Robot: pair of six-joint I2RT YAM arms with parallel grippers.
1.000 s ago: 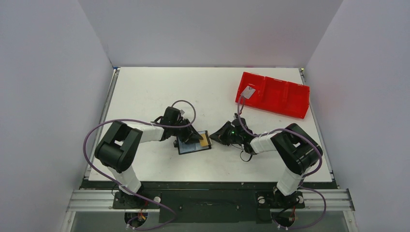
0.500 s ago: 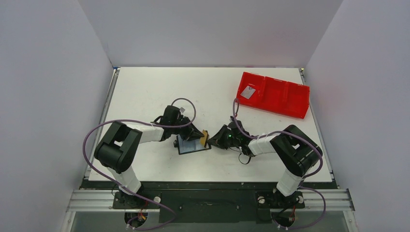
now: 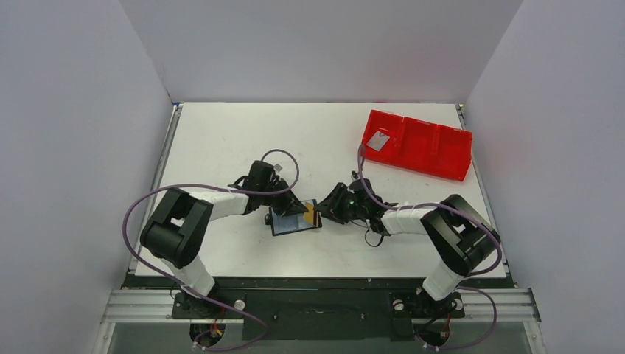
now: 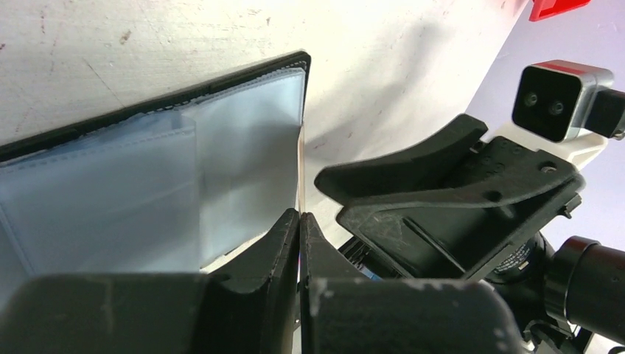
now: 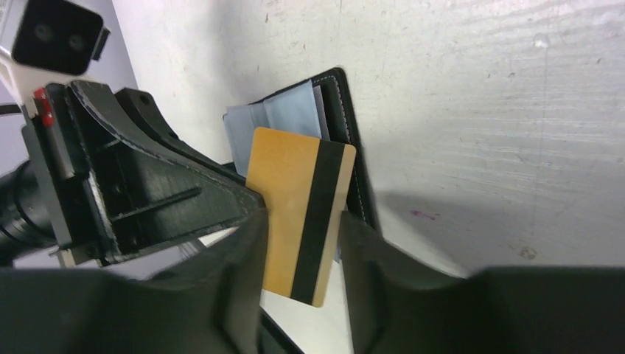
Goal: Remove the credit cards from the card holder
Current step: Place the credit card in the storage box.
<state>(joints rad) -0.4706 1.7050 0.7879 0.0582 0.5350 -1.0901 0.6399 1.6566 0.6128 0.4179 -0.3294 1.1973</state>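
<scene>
one gold card [image 5: 298, 210], right claw [image 5: 302, 258] nearer

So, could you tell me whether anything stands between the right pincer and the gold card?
Nothing visible does. The gold card lies between the fingers of the right pincer, while the left pincer pinches its other edge over the card holder.

Black left arm [image 3: 171, 234] and right arm [image 3: 461, 240], white-sleeved, trail purple cables [image 3: 125, 225].
</scene>
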